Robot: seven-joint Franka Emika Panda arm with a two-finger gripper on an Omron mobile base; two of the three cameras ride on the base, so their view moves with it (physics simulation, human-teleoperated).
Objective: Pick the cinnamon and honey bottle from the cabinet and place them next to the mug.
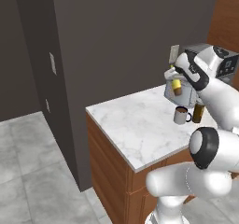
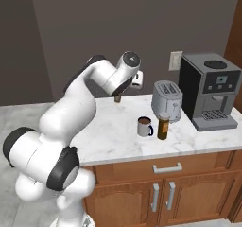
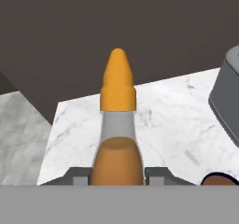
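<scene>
honey bottle in the air, mug waiting

going left to right: the gripper (image 3: 116,174) is clamped on the amber honey bottle with the orange pointed cap (image 3: 117,139), held above the white marble counter (image 1: 135,120). further right sits the small white mug (image 2: 145,126), and touching or just beside it the dark brown cinnamon jar (image 2: 163,127), then the silver toaster (image 2: 167,100). the bottle looks light, rigid and slick, probably tippy when set down. the low grip on the wide body seems the right spot, not the narrow neck.
</scene>
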